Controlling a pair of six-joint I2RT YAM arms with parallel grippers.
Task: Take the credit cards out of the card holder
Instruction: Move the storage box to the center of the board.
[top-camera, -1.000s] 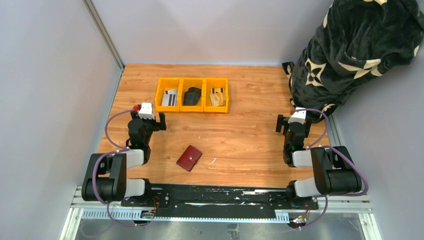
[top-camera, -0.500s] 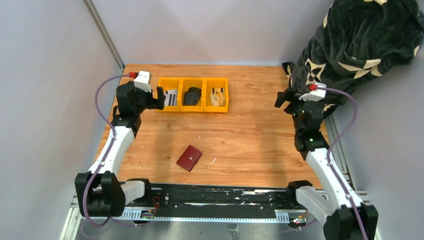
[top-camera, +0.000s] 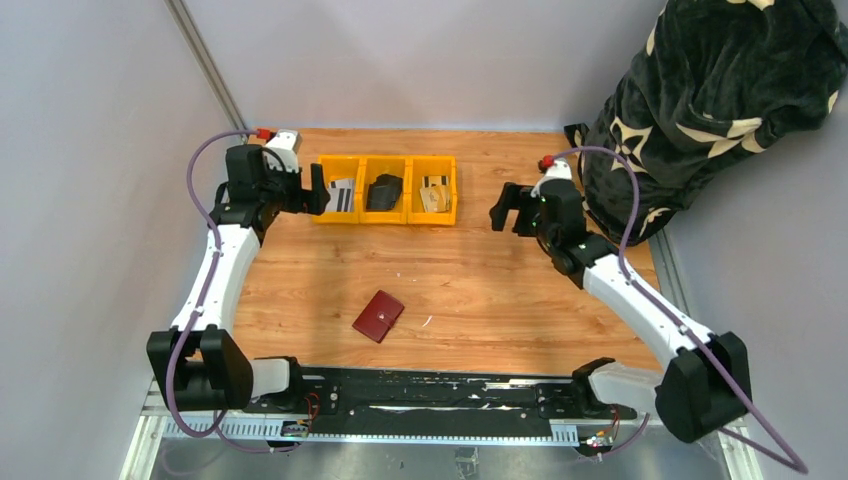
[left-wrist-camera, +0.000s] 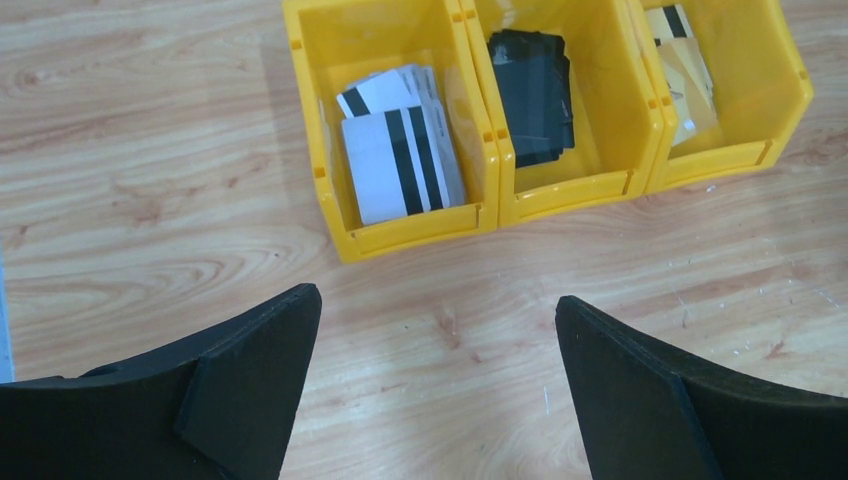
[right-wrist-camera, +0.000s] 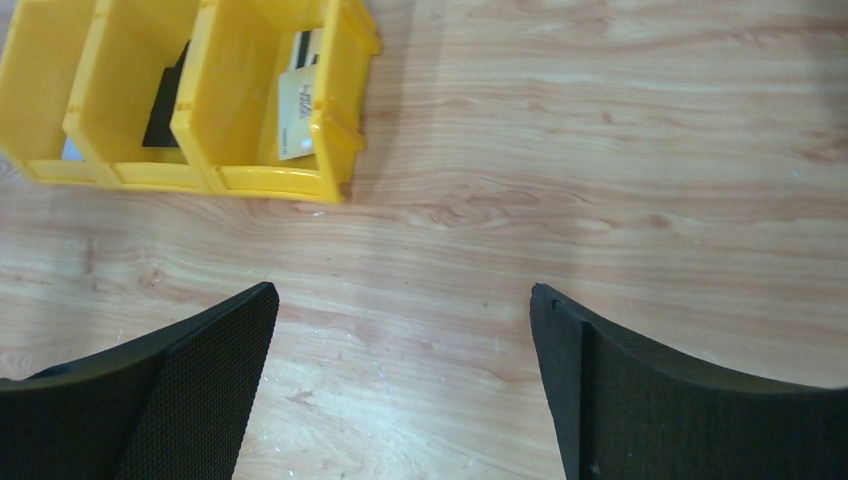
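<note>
The dark red card holder (top-camera: 378, 316) lies shut on the wooden table near the front, in the top view only. White cards with black stripes (left-wrist-camera: 400, 160) lie in the left compartment of the yellow bin (top-camera: 385, 215), tan cards (left-wrist-camera: 682, 75) in the right one. My left gripper (top-camera: 316, 189) is open and empty, raised beside the bin's left end; in its wrist view (left-wrist-camera: 438, 310) the jaws stand wide apart. My right gripper (top-camera: 505, 208) is open and empty, raised to the right of the bin, and its wrist view (right-wrist-camera: 403, 300) shows bare wood between the jaws.
A stack of black cards sits in the bin's middle compartment. A dark patterned blanket-covered bulk (top-camera: 715, 100) stands at the back right. Grey walls close the left, back and right sides.
Both arms have risen from folded rest and reached out: the left up beside the bin's left end, the right forward and leftward toward the bin. The card holder has not moved.
</note>
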